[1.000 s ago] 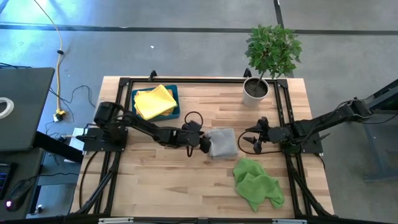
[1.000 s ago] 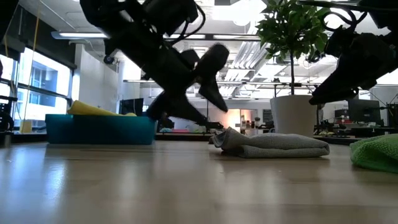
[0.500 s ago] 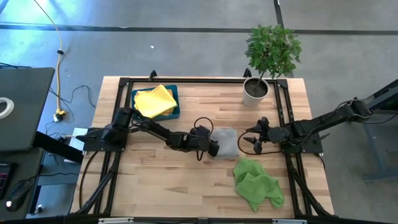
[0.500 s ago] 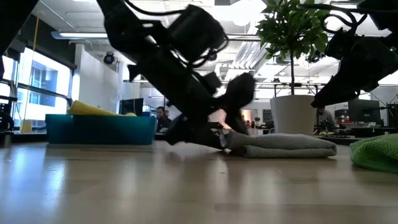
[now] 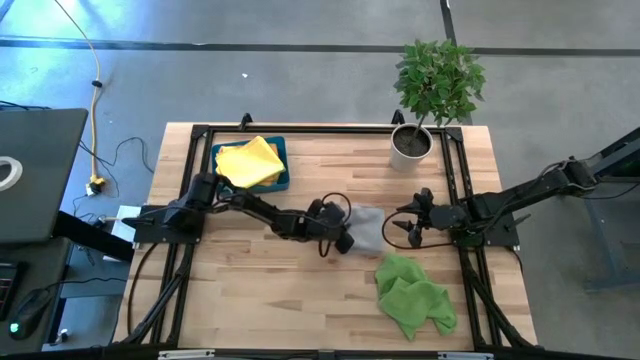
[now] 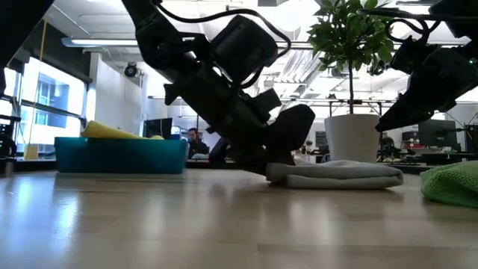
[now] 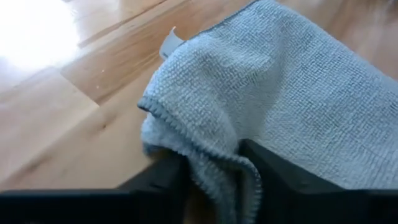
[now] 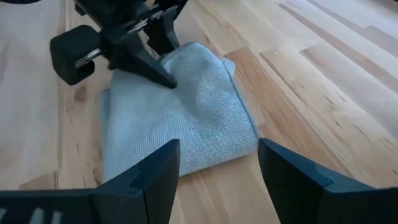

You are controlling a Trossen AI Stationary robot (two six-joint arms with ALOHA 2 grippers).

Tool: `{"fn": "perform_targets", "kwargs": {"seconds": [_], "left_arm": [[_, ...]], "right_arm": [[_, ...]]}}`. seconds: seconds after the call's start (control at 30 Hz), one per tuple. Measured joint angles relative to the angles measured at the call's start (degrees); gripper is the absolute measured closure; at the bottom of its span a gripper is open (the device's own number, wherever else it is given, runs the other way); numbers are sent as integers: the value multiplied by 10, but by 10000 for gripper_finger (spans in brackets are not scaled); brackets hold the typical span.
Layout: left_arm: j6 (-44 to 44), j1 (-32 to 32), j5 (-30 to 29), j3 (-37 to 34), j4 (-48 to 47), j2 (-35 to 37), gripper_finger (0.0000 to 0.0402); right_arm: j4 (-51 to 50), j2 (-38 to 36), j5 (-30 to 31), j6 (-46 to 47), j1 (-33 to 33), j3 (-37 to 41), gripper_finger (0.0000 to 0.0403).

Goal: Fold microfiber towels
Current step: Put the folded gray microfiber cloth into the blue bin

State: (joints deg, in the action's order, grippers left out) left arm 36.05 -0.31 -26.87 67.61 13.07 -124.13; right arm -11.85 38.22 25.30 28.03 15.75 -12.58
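A grey towel (image 5: 368, 228) lies folded on the wooden table, right of centre, and also shows in the low view as the grey towel (image 6: 336, 174). My left gripper (image 5: 345, 235) is low at its left edge, closing on the cloth. My right gripper (image 5: 405, 228) hovers open just right of the towel, touching nothing; its fingers frame the towel (image 8: 186, 118) in its wrist view. A green towel (image 5: 412, 295) lies crumpled near the front right. A yellow towel (image 5: 248, 162) rests in the teal tray (image 5: 283, 180) at the back left. My left gripper is closing its two fingers around the grey towel's hemmed left edge (image 7: 217, 158). The cloth bunches into a raised fold there; how many layers, I cannot tell. The fingers slant down from the table's left. The rest of the towel lies flat on the table.
A potted plant (image 5: 410, 147) stands at the back right. Black frame rails (image 5: 205, 130) run along the table's edges. Bare wood lies in front of the grey towel and across the table's near left.
My left gripper has gone toward the table's right edge and down to the grey towel's left edge, rolling as it went, and is closing on the cloth. The towel's left edge has been pushed a little to the right and bunched up; the rest has stayed.
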Motion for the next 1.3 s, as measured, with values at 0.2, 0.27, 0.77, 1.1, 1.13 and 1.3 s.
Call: {"fn": "perform_targets", "kwargs": {"seconds": [0.2, 0.27, 0.77, 1.1, 1.13, 1.3], "left_arm": [[-53, 9, 47, 1, -7, 3, 386], [-64, 15, 73, 1, -11, 5, 390], [-155, 127, 197, -2, -197, 124, 399], [-184, 211, 123, -1, -364, 261, 400], [-187, 219, 115, -1, -386, 275, 400], [-208, 267, 88, -1, -489, 331, 400]], "right_arm": [[0, 0, 0, 0, 0, 0, 194], [0, 0, 0, 0, 0, 0, 194], [-8, 0, 0, 0, 0, 0, 194], [-12, 0, 0, 0, 0, 0, 194], [-13, 0, 0, 0, 0, 0, 194], [-18, 0, 0, 0, 0, 0, 194]]}}
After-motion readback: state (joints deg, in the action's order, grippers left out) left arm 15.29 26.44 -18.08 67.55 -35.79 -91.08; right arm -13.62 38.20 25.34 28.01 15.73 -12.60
